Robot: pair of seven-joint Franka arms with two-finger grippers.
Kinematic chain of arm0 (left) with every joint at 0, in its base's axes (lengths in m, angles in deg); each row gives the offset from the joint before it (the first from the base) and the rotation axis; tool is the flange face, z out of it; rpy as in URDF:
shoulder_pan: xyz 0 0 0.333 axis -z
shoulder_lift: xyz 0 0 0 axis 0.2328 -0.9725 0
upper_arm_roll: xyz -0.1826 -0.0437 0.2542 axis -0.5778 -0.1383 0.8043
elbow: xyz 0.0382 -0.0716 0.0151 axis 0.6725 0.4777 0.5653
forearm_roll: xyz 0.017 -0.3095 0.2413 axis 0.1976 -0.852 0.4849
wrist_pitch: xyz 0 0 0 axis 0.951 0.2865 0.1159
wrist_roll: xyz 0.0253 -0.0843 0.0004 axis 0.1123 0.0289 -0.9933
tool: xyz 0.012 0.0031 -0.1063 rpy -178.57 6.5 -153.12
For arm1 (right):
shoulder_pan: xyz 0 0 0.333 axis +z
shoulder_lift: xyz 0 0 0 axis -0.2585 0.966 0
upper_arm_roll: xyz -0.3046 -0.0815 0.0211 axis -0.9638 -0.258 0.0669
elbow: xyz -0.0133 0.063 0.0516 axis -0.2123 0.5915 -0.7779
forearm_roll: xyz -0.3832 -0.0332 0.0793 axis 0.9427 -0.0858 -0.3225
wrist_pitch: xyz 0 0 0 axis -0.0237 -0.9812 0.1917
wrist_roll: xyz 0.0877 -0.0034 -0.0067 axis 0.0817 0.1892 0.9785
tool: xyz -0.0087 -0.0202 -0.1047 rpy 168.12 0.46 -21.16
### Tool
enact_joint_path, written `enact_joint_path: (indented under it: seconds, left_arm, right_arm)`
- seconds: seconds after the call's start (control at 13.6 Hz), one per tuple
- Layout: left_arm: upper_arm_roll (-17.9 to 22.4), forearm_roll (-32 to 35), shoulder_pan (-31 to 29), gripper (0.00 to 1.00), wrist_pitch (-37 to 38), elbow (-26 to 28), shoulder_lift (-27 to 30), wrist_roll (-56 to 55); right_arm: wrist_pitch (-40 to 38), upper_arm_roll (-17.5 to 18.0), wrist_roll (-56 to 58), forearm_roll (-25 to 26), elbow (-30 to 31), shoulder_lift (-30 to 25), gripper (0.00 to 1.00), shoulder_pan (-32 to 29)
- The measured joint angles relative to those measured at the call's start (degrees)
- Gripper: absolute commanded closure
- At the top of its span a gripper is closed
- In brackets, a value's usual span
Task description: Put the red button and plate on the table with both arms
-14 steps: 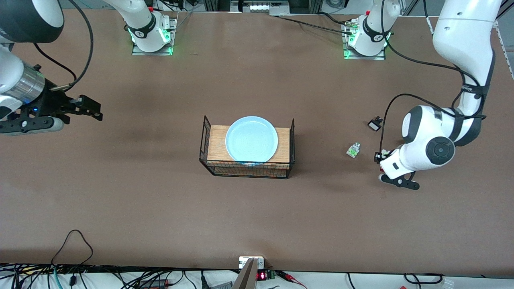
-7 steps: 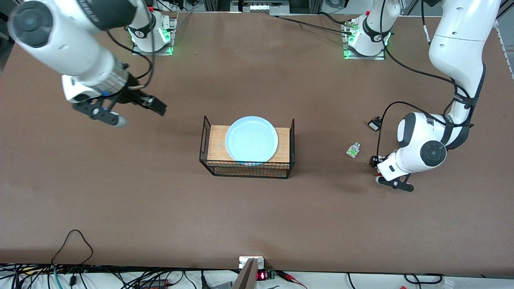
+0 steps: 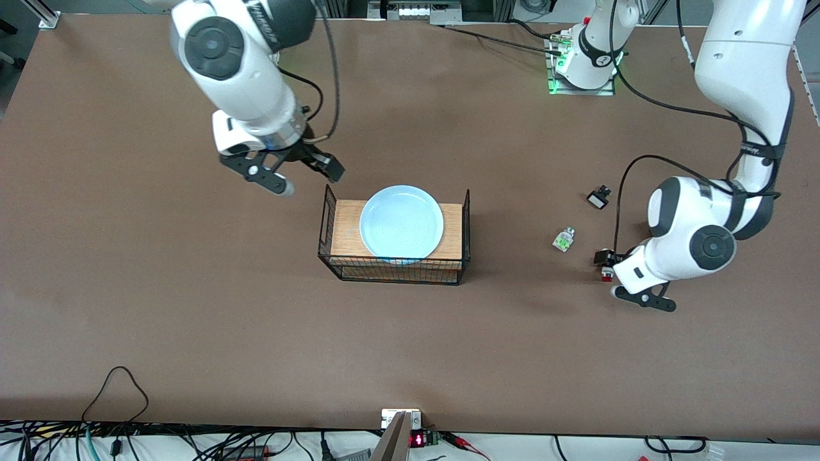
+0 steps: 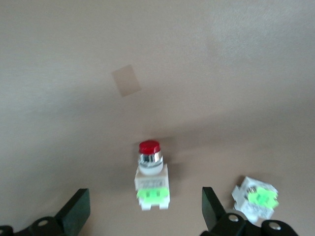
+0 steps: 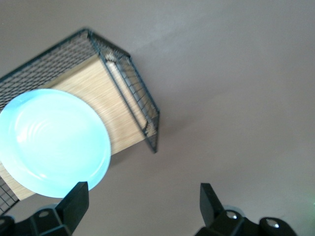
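Observation:
The pale-blue plate lies on the wooden top of the black wire basket at the table's middle; it also shows in the right wrist view. My right gripper is open and empty over the table beside the basket's corner toward the right arm's end. The red button lies on the table at the left arm's end. In the left wrist view the button lies between the fingers of my open left gripper, red cap pointing away from it. The left gripper is low over it.
A white-green piece without red lies beside the button, toward the basket, and shows in the left wrist view. A small black-and-white part lies farther from the front camera. The basket's wire end walls stand above its wooden top.
The right arm has swung from the table's end toward the basket, gripper still open. The left gripper has shifted slightly nearer the front camera, and the red button now shows at its tips.

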Motion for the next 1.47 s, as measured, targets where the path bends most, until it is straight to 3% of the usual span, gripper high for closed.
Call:
enact_joint_path:
  seconds: [0.22,1.03,1.17,1.47]
  left_arm:
    - [-0.1,0.0,0.0,0.00,1.9,-1.0,0.2,-0.1]
    - [-0.6,0.0,0.1,0.00,1.9,-2.9,0.1,-2.3]
    - [-0.6,0.0,0.1,0.00,1.9,-3.0,0.1,-2.3]
    - [-0.8,0.0,0.1,0.00,2.3,-3.2,-0.2,-2.4]
  right_arm:
    - [3.7,0.0,-6.3,0.0,0.0,3.0,0.00,2.7]
    - [18.4,-0.3,-13.4,-0.3,0.0,14.0,0.00,4.9]
    - [21.7,-0.3,-14.5,-0.4,0.0,15.3,0.05,4.9]
    - [22.5,-0.3,-15.9,-0.4,0.0,16.0,0.06,5.2]
